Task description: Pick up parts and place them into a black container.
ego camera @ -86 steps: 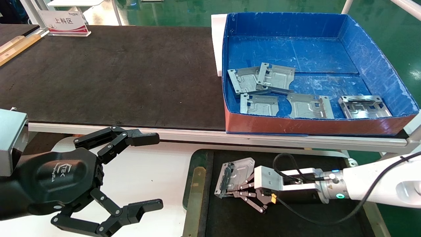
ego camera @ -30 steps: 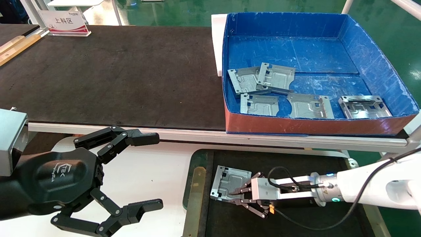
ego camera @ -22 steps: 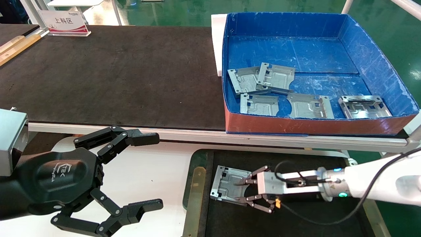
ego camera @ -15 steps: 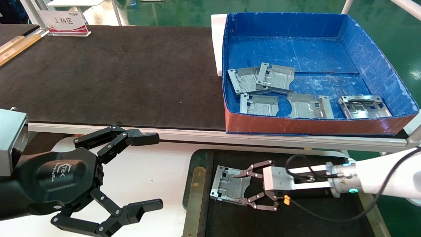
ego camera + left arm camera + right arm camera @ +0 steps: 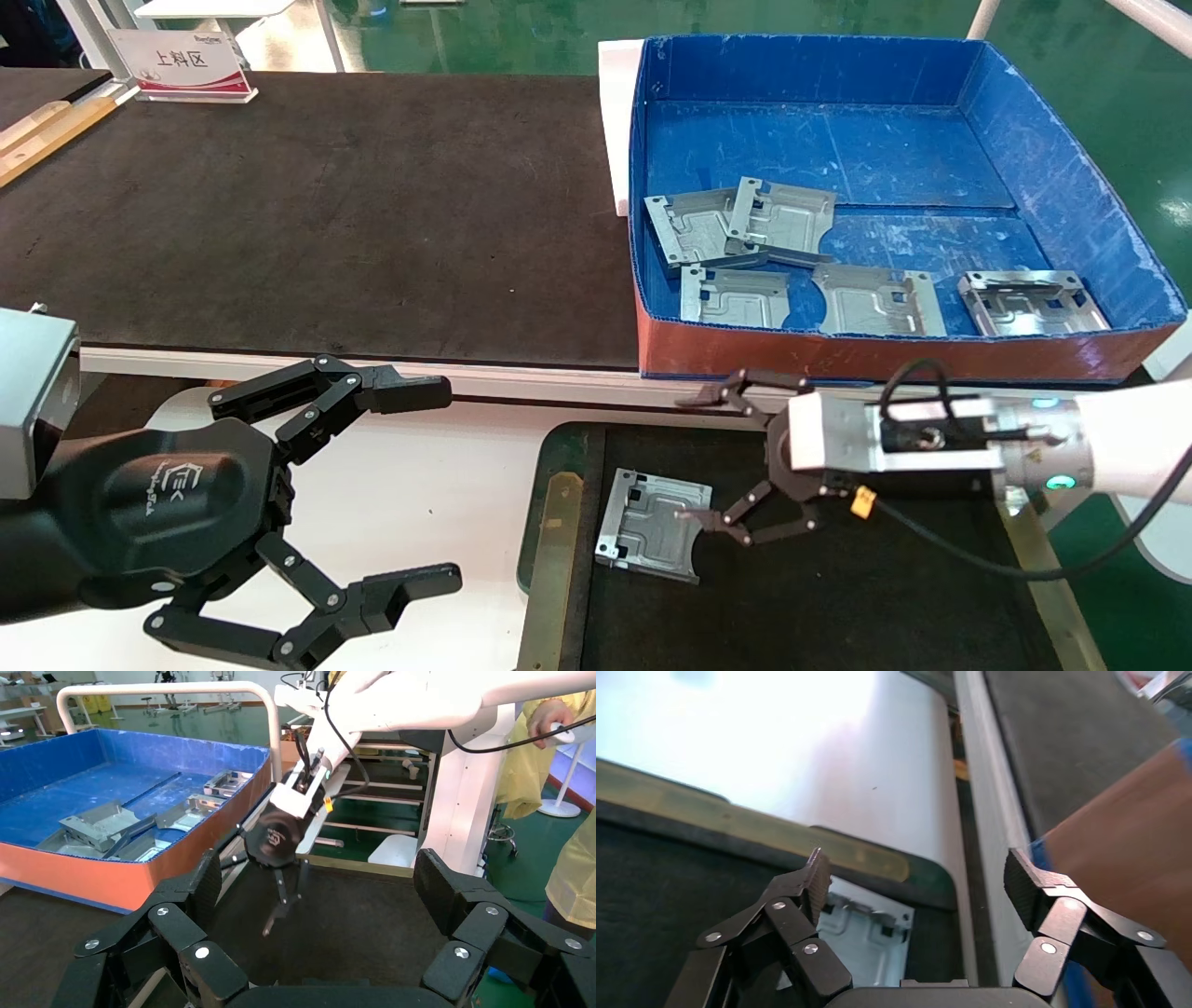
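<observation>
Head view first: you see the right gripper [image 5: 694, 457] raised over the black container [image 5: 559, 447], jaws spread wide and holding nothing. 1 part [image 5: 647, 527] lies flat on the container's floor near its left rim, with the lower fingertip just at its right edge. 5 more parts [image 5: 778, 219] rest in the blue box [image 5: 1062, 177] on the black mat [image 5: 326, 205]. The left gripper [image 5: 424, 489] sits parked low at the left, jaws apart, empty.

Left wrist view: you see the right gripper [image 5: 256, 892] beside the box's red front, fingers splayed.

Right wrist view: you see the part [image 5: 866, 934] beneath the open fingers [image 5: 817, 878], close to the container's corner.
</observation>
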Controlling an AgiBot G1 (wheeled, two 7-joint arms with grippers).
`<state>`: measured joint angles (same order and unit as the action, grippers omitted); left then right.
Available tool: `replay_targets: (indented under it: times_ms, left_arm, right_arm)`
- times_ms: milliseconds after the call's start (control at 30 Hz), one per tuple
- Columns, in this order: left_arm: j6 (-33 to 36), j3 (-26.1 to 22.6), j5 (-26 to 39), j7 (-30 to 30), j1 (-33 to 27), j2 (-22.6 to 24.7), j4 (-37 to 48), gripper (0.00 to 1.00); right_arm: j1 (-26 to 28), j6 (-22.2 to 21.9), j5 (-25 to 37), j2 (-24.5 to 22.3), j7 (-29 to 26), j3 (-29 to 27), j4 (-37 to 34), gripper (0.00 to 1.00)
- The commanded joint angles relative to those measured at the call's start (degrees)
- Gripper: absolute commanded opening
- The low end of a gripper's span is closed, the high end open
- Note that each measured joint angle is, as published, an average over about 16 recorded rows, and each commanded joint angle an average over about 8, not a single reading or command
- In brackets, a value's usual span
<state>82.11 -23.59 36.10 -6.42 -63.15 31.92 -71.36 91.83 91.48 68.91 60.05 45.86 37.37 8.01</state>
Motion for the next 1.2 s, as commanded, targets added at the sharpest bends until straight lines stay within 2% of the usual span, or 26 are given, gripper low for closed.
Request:
replay_targets:
  times_ms: [33,333,600,933,1200]
  left_arm:
    - [0.0,0.0,0.0,0.0,0.0,0.0,0.0,1.0]
    - [0.0,0.0,0.0,0.0,0.0,0.0,0.0,1.0]
    - [0.0,0.0,0.0,0.0,0.0,0.0,0.0,1.0]
    - [0.0,0.0,0.0,0.0,0.0,0.0,0.0,1.0]
    - [0.0,0.0,0.0,0.0,0.0,0.0,0.0,1.0]
  right_arm:
    - [0.3,0.1,-0.8,-0.6,-0.8,-0.2,1.2,1.0]
    - [0.1,0.0,-8.7,-4.4,-8.5,-0.3,9.8,1.0]
    - [1.2,-0.4,-15.9,-6.3,-16.0,-1.3,11.3,1.0]
    - [0.9,-0.5,-16.2,-6.5,-16.4,-1.7,11.7,1.0]
    - [-2.4,-1.1,-17.3,-8.5,-20.6,-3.7,17.4,1.0]
